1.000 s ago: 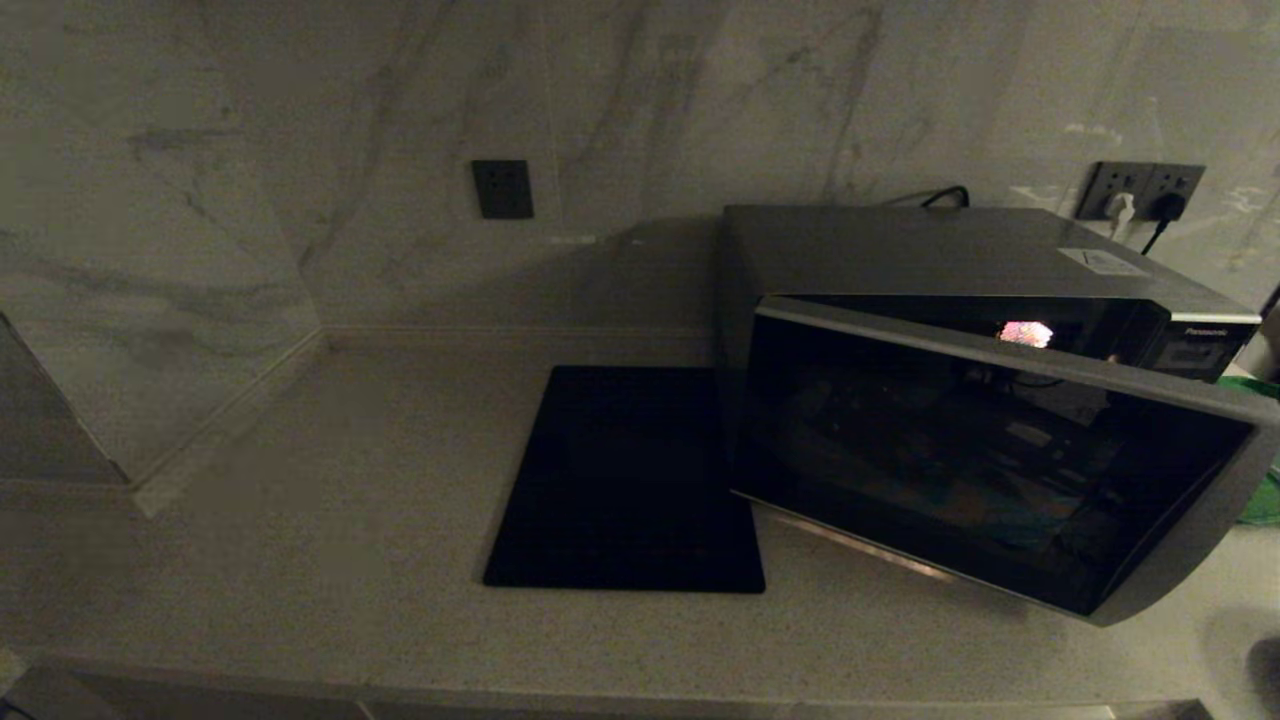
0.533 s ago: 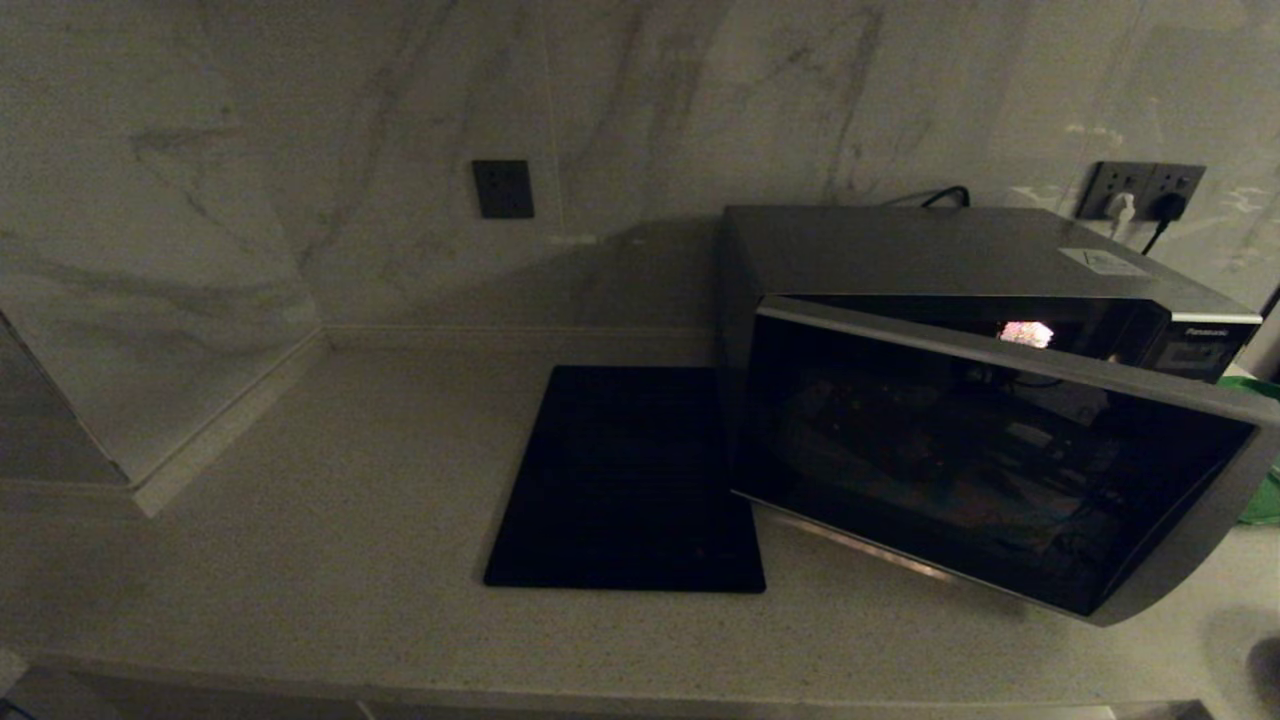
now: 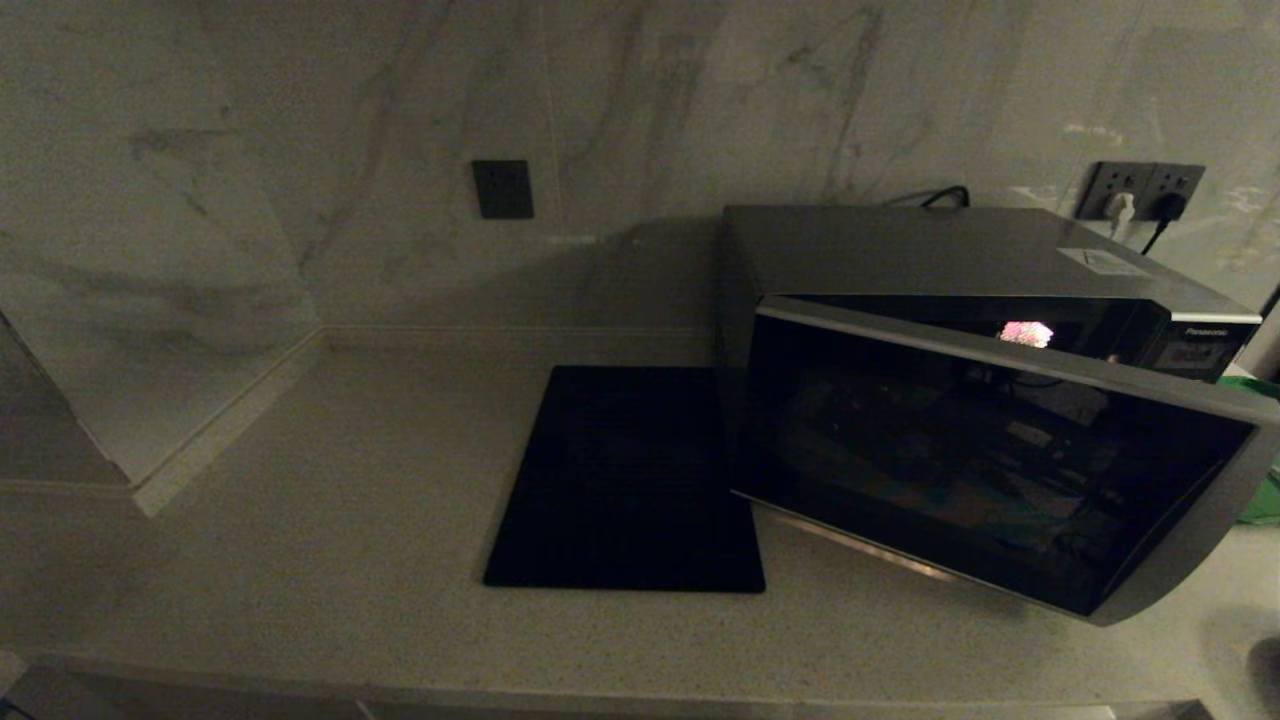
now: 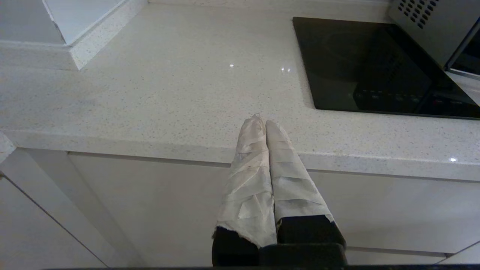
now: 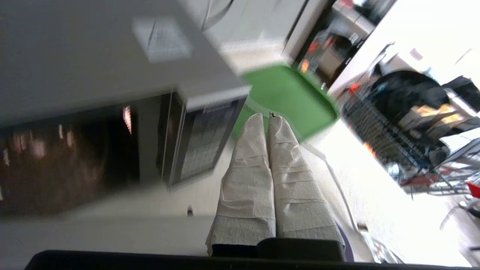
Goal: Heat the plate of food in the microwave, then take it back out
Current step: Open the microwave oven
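Observation:
The microwave (image 3: 950, 250) stands at the back right of the counter, its dark glass door (image 3: 980, 460) swung partly out from its left side. A small pink glow shows through the gap above the door. The plate of food is not visible in any view. My left gripper (image 4: 262, 120) is shut and empty, hovering at the counter's front edge, left of the microwave (image 4: 423, 22). My right gripper (image 5: 265, 116) is shut and empty, just beyond the microwave's (image 5: 75, 56) button panel (image 5: 202, 138). Neither gripper shows in the head view.
A flat black cooktop (image 3: 625, 480) (image 4: 375, 63) lies on the pale speckled counter (image 3: 300, 560) left of the microwave. A green tray (image 5: 288, 93) (image 3: 1262, 500) sits to the microwave's right. Wall sockets (image 3: 1140, 190) with a plugged cord are behind it. A wall corner bounds the far left.
The microwave and its door have kept their position. Only the reflections in the door glass have shifted.

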Robot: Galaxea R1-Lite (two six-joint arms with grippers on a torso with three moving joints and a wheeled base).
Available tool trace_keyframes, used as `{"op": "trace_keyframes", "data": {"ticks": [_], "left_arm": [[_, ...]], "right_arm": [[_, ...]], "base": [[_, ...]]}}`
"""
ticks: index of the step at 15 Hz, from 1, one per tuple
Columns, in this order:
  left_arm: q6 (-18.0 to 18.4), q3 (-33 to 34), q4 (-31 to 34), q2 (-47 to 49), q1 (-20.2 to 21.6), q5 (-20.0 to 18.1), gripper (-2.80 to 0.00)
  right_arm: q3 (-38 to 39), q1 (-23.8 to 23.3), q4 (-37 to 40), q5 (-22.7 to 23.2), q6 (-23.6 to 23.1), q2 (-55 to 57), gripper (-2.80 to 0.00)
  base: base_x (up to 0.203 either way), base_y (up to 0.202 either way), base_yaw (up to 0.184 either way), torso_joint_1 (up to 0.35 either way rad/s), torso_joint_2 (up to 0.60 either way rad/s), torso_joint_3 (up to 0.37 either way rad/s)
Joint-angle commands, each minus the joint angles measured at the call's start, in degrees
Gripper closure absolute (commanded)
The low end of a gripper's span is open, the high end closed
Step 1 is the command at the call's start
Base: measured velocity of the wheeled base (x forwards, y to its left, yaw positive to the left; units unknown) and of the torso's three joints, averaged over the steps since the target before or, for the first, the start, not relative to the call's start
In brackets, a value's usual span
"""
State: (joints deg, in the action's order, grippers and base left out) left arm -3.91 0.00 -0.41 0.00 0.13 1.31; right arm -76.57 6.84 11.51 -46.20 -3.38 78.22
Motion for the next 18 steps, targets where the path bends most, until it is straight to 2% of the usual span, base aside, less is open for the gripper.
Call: {"op": "trace_keyframes", "data": {"ticks": [1,4,8,13,18], "left_arm": [[0.0,0.0,0.0,0.0,0.0,0.0,0.00],[0.0,0.0,0.0,0.0,0.0,0.0,0.00],[0.0,0.0,0.0,0.1,0.0,0.0,0.00],[0.0,0.0,0.0,0.0,0.0,0.0,0.00],[0.0,0.0,0.0,0.0,0.0,0.0,0.00]], "right_arm": [[-1.4,-2.1,7.1,3.7,2.9,2.3,0.00],[-4.5,-3.2,15.5,11.2,10.7,3.9,0.00],[-7.5,-4.5,21.2,21.2,19.6,5.6,0.00],[-7.4,-4.8,21.4,24.8,20.9,6.8,0.00],[-6.8,-5.0,21.3,25.2,22.2,8.3,0.00]], "base": [[0.000,0.000,0.000,0.000,0.00,0.000],[0.000,0.000,0.000,0.000,0.00,0.000],[0.000,0.000,0.000,0.000,0.00,0.000],[0.000,0.000,0.000,0.000,0.00,0.000],[0.000,0.000,0.000,0.000,0.00,0.000]]}}
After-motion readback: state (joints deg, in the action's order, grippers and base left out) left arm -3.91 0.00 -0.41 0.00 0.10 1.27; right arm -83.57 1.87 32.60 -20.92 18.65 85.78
